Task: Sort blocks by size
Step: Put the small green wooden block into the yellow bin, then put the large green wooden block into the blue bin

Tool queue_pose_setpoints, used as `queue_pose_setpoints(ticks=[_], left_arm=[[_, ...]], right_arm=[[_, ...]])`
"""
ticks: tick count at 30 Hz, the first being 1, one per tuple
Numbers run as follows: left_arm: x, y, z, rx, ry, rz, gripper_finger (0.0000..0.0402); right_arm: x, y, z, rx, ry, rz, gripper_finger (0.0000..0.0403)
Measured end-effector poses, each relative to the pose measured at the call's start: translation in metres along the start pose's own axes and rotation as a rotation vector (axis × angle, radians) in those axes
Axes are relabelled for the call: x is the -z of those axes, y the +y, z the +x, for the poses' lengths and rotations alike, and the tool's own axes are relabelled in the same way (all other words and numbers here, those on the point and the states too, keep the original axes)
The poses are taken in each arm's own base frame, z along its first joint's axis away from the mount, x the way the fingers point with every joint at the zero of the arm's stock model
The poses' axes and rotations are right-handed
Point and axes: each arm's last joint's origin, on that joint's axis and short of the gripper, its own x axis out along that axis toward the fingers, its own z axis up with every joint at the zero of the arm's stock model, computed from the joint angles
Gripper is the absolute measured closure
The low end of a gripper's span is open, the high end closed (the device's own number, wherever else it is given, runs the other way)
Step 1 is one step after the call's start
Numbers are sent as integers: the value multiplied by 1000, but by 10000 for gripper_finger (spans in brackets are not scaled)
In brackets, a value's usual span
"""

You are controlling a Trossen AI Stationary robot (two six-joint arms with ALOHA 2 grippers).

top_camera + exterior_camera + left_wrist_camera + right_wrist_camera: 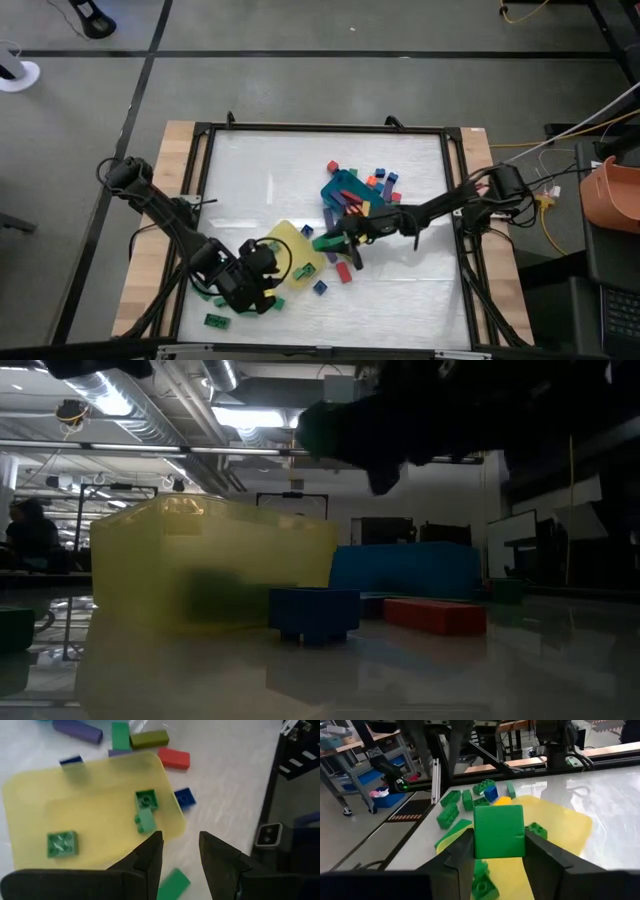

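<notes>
Right pincer (499,851) grips a green block (499,831); left pincer (181,851) — parted, empty.

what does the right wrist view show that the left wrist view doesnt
Only the right wrist view shows the right claw gripping a green plastic brick, with a cluster of green bricks near the table edge. Only the left wrist view shows the left claw open and empty, plus a red bar and a purple bar. Both show the flat yellow tray.
</notes>
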Motion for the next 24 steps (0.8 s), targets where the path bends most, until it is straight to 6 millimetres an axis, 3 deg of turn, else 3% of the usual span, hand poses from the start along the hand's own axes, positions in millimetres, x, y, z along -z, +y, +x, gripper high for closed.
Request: queue_pose_setpoints(ticks=[13, 18, 24], left_arm=[[7, -4, -3, 37, 59, -76, 286], [8, -5, 0, 32, 61, -96, 286], [20, -14, 25, 19, 72, -2, 286]], right_arm=[[-5, -6, 56, 26, 128, 16, 224], [-11, -6, 63, 44, 224, 20, 216], [-31, 0, 54, 24, 340, -149, 215]])
